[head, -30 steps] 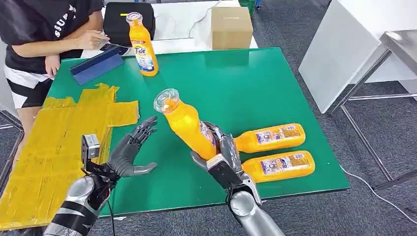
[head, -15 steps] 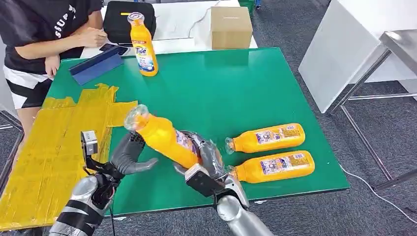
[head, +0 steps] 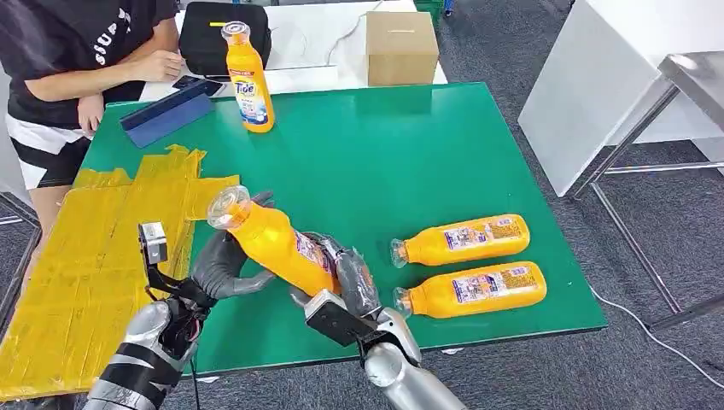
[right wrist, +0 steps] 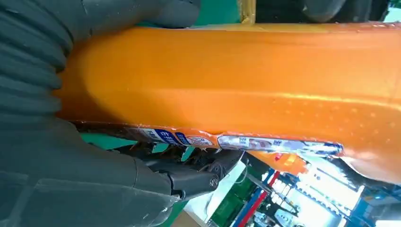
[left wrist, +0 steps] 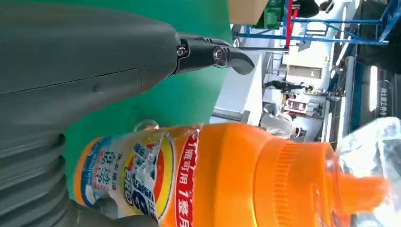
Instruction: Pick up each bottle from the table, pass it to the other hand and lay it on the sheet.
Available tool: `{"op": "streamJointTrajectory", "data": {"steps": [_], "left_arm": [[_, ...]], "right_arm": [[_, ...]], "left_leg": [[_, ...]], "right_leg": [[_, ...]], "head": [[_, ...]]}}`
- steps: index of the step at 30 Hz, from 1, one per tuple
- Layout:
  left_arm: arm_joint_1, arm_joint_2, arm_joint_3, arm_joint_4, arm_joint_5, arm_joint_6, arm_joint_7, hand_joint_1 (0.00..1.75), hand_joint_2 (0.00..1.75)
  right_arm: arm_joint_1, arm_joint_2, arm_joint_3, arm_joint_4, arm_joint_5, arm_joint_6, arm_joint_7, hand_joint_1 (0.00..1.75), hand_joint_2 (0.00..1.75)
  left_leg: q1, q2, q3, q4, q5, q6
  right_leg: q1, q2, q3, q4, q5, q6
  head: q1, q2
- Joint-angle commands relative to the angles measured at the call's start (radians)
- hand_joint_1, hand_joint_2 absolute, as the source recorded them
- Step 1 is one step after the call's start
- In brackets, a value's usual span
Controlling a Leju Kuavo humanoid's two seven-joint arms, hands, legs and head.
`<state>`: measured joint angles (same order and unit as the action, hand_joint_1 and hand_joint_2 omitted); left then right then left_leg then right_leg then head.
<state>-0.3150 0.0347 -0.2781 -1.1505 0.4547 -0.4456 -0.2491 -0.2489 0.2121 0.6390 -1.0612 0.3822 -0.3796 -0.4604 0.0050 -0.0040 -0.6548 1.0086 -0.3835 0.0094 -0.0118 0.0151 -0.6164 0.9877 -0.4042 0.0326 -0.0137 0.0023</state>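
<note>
My right hand grips an orange detergent bottle by its lower body and holds it tilted above the table's front, clear cap pointing left. In the right wrist view that bottle lies across the right hand. My left hand is spread open just behind and under the bottle's upper half. In the left wrist view its fingers stand apart from the bottle. The yellow sheet covers the table's left side.
Two more orange bottles lie on the green table at the front right, one behind the other. A third stands upright at the back. A person, a blue folder, a black bag and a cardboard box are at the back.
My right hand has carried the bottle left and tipped it lower, bringing its upper half into my open left hand. The left hand's fingers are now behind the bottle's neck.
</note>
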Motion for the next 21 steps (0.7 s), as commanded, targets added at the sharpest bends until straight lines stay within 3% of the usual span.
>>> {"op": "streamJointTrajectory", "data": {"steps": [1,10,14,21], "left_arm": [[-0.061,-0.018,-0.045,0.084,0.019,-0.007,-0.001,0.0,1.75],[-0.045,-0.021,-0.079,0.045,0.019,-0.01,-0.005,0.0,1.75],[-0.04,-0.021,-0.094,0.031,0.011,-0.006,-0.007,0.0,1.75],[-0.04,-0.021,-0.096,0.029,0.011,-0.008,-0.008,0.0,1.75]], "right_arm": [[-0.088,0.018,0.03,0.238,-0.001,-0.034,-0.001,1.75,1.75],[-0.113,0.023,-0.03,0.3,-0.041,-0.051,-0.019,1.75,1.75],[-0.116,0.021,-0.048,0.297,-0.048,-0.047,-0.02,1.75,1.75],[-0.115,0.022,-0.053,0.294,-0.049,-0.054,-0.02,1.75,1.75]], "left_leg": [[0.0,-0.001,0.004,-0.001,-0.001,0.0],[0.0,-0.001,0.008,-0.001,-0.003,-0.001],[0.0,-0.001,0.002,0.0,0.0,0.0],[0.0,-0.001,0.003,0.0,-0.001,0.0]], "right_leg": [[0.0,-0.003,0.005,-0.001,-0.001,-0.001],[0.001,-0.003,0.009,-0.001,-0.003,-0.002],[0.0,-0.002,0.002,0.0,-0.001,-0.001],[0.0,-0.002,0.004,0.0,-0.001,-0.001]], "head": [[0.0,0.0],[0.0,0.0],[0.0,0.0],[0.0,0.0]]}}
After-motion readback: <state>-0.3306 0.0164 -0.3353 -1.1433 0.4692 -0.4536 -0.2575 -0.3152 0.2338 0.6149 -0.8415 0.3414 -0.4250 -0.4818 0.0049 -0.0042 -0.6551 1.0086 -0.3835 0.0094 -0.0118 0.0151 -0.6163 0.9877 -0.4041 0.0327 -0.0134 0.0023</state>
